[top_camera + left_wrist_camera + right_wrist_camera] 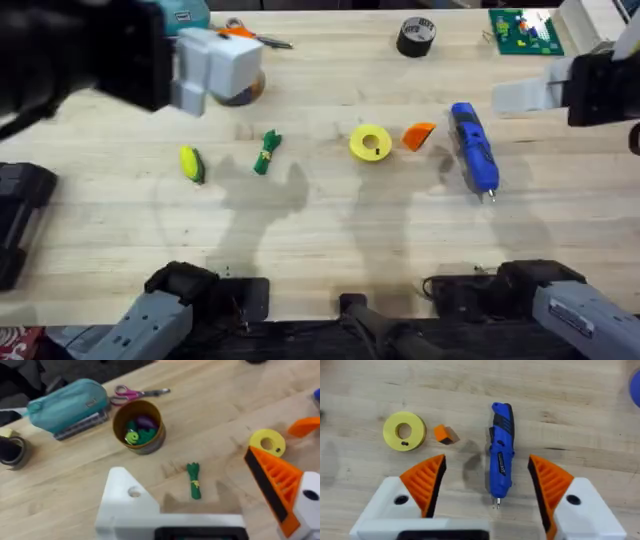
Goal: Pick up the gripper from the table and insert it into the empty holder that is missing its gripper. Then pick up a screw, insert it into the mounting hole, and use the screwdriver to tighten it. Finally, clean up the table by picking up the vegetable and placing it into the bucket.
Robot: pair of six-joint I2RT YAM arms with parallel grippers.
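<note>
A: Item one, the small orange ribbed plastic finger [419, 135]?
B: Lying on the light wooden bench [330, 230], between the flat yellow ring [371, 142] and the blue cylindrical powered screwdriver [473, 147], touching neither.

A: Item two, the white angular holder [131, 505]?
B: Sitting bare on the left hand [212, 495], opposite its one orange pad; that hand is gaping wide and carrying nothing, hanging above the bench.

A: Right hand [487, 487]?
B: Standing wide open, both orange pads fitted, gripping nothing, hovering over the screwdriver's bit end.

A: Vegetables?
B: The small green leafy toy vegetable [267, 153] is lying on the bench near a yellow toy vegetable [191, 163]. The mustard-orange round bucket [139, 425] is standing upright near teal pouch [68, 405] and pink-handled scissors [134, 393], holding other toy pieces.
</note>
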